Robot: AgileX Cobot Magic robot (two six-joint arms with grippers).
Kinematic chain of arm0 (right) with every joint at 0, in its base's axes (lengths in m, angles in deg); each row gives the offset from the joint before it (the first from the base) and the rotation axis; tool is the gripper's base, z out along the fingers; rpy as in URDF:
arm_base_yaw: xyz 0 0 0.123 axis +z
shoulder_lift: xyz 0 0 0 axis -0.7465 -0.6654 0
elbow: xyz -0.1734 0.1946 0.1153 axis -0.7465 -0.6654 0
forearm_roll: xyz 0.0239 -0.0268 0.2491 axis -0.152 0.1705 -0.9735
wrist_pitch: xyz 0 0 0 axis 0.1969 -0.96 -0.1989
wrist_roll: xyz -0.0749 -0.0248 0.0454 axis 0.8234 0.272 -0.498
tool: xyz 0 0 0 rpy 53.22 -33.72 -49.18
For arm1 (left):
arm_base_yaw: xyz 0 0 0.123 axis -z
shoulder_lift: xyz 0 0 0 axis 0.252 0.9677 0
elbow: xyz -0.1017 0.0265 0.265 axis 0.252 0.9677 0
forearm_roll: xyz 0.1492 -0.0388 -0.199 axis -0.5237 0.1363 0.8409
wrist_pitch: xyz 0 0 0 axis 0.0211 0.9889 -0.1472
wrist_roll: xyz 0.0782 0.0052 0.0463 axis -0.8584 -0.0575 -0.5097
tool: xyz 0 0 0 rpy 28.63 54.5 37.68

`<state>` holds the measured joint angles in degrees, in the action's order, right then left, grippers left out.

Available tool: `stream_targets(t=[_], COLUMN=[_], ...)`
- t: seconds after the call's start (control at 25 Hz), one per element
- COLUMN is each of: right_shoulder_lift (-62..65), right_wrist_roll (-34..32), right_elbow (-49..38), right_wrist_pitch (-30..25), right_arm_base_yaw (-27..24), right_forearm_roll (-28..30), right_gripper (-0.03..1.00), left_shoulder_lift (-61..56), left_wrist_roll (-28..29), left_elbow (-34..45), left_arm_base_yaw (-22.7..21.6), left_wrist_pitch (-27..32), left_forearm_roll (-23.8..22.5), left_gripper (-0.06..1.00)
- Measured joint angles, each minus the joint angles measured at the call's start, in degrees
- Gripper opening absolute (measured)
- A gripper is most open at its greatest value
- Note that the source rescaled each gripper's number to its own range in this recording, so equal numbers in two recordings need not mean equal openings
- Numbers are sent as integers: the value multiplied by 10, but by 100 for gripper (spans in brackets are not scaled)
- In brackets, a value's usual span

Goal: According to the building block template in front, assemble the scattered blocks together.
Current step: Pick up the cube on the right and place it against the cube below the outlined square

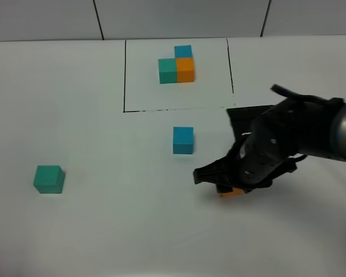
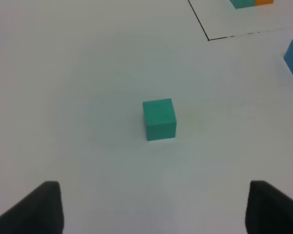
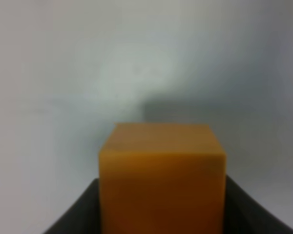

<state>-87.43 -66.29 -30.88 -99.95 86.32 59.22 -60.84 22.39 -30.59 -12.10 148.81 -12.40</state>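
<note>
Right arm (image 1: 288,135) reaches low over the white bench (image 1: 104,231), right of the middle, with the right fingers (image 3: 80,217) clamped on the orange block (image 3: 161,180). In the right wrist view the dark fingers press against both sides of the cube. From the high camera only a sliver of orange (image 1: 232,192) shows under the arm. Whether the block touches the bench cannot be told.

The template (image 1: 176,62) sits near the far edge, about midway along it, inside a thin black outline (image 1: 125,75) drawn on the bench. Within the outline are three cubes pushed together in an L. Teal is at the near left, orange touches its right side, and blue stands behind the orange. Nothing else lies inside the lines.

The blue block (image 1: 183,140) stands alone in the middle of the bench, just outside the outline's near line and close to the arm. The teal block (image 1: 49,179) stands by itself toward the left edge, far from the other two.

The left fingers (image 2: 39,209) are spread wide with nothing between them, seen only in the left wrist view. They hang above bare bench with the teal block (image 2: 159,119) ahead of them and clear of both tips. A corner of the outline, the blue block and the template's edge show beyond.
</note>
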Motion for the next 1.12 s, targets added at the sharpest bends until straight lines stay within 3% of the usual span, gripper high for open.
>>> stream_targets(t=[0.48,1.12], right_shoulder_lift=[-139,-155], right_wrist_roll=[-112,-154], right_elbow=[199,214], right_wrist_pitch=[-67,-51], right_arm_base_yaw=[56,56], right_forearm_roll=[63,65], right_gripper=[1,1], left_shoulder_lift=[0,0], left_wrist_roll=[0,0], left_elbow=[0,0], left_arm_base_yaw=[0,0], left_wrist_pitch=[0,0], left_forearm_roll=[0,0], left_gripper=[87,87])
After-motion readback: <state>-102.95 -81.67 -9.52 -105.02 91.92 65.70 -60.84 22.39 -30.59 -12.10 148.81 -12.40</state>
